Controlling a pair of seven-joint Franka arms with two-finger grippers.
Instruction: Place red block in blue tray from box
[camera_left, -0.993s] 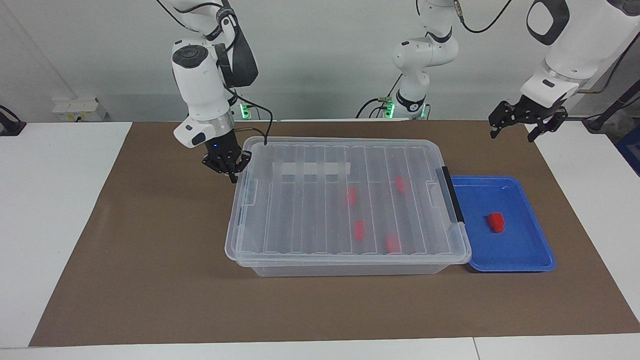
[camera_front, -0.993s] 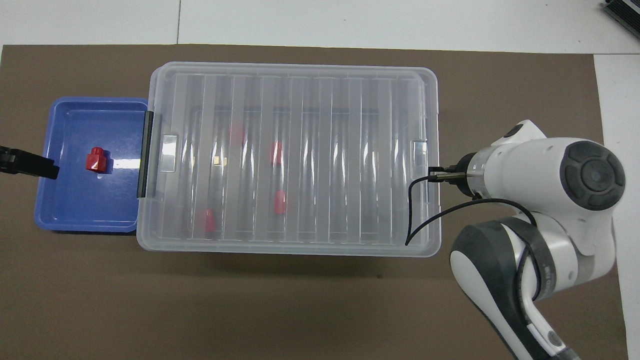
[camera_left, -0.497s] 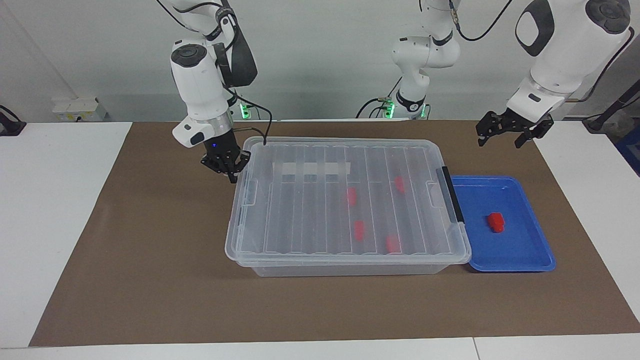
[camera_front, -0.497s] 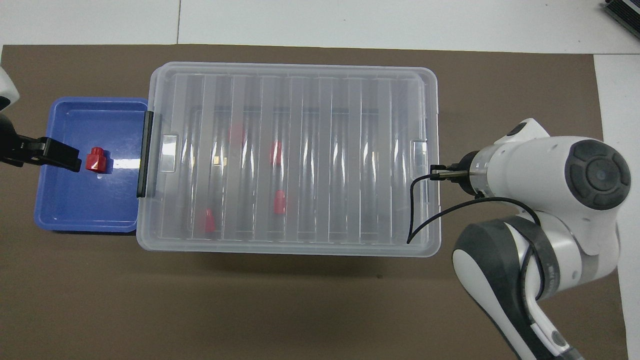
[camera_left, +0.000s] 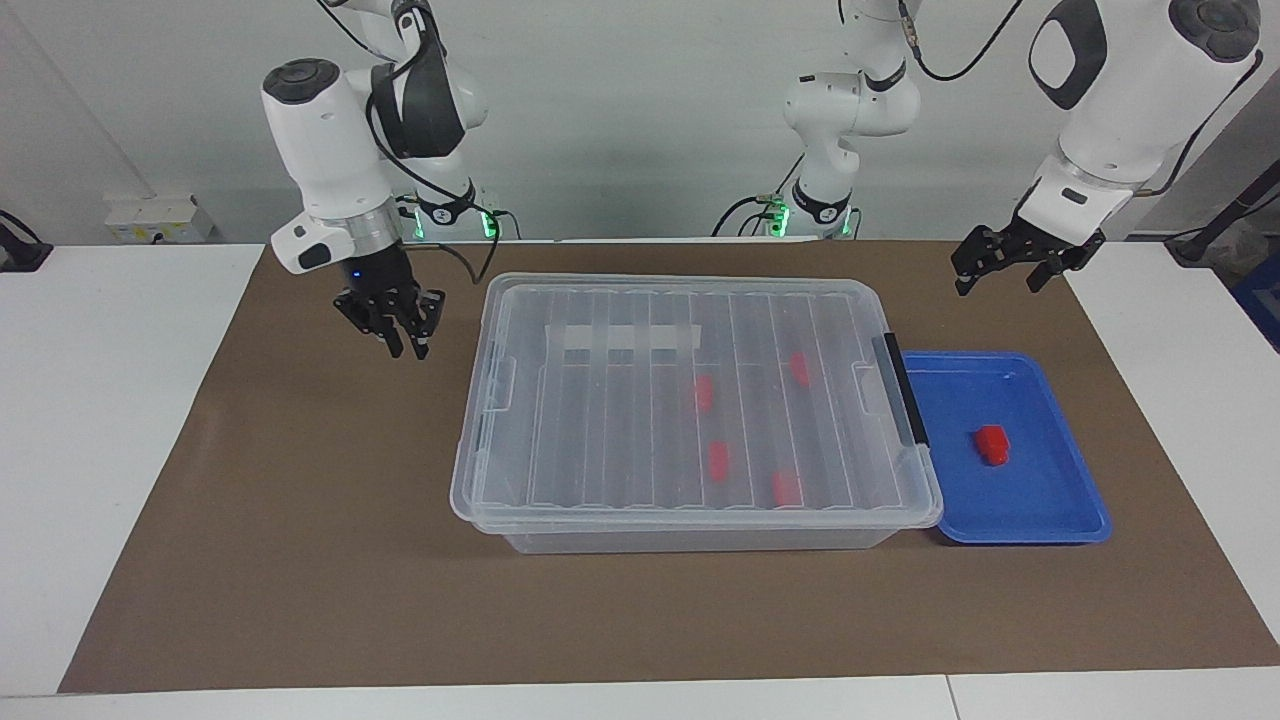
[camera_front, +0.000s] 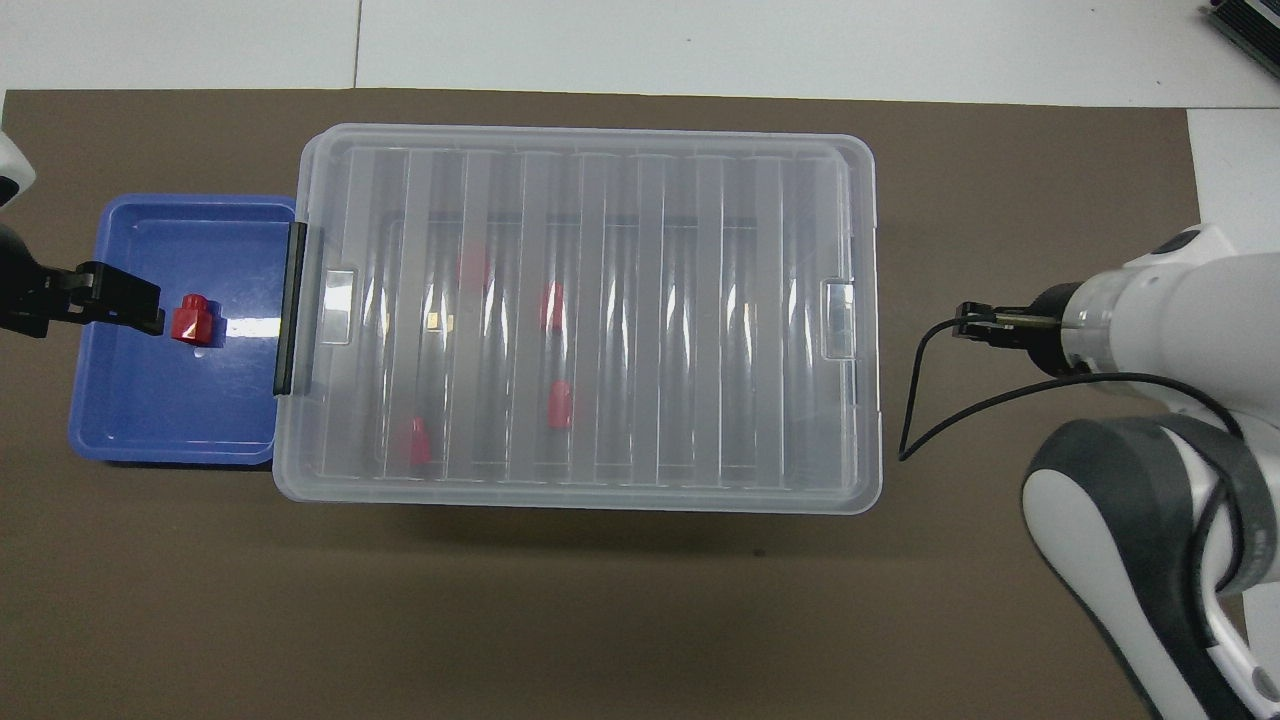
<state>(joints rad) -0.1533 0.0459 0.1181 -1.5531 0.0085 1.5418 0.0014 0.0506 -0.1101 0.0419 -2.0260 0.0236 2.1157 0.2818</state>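
a: start by the robots. what is the left gripper (camera_left: 998, 275) doing?

b: it hangs in the air with its fingers spread wide, holding nothing. seen from above, its tip (camera_front: 110, 305) covers the edge of the shallow bright blue plastic tray (camera_left: 1020, 535) at the left arm's end of the table.

a: and the small bright red plastic block (camera_left: 992, 444)?

b: it lies on the tray's floor, about in the middle. from above it looks just beside the left gripper's tip, but the facing view shows the gripper well up off it, touching nothing.

a: the right gripper (camera_left: 405, 345)?

b: it is over the brown mat (camera_left: 300, 550), near the large clear plastic box (camera_left: 700, 540) at the right arm's end and apart from it. its fingertips stand a little apart, with nothing between them.

a: the box itself?

b: its ribbed lid is on. the black latch (camera_left: 903, 390) faces the tray, which sits right against that end. four more red blocks (camera_left: 799, 368) show through the lid, all in the half toward the tray: one near the robots, then one a bit farther, and two farthest out.
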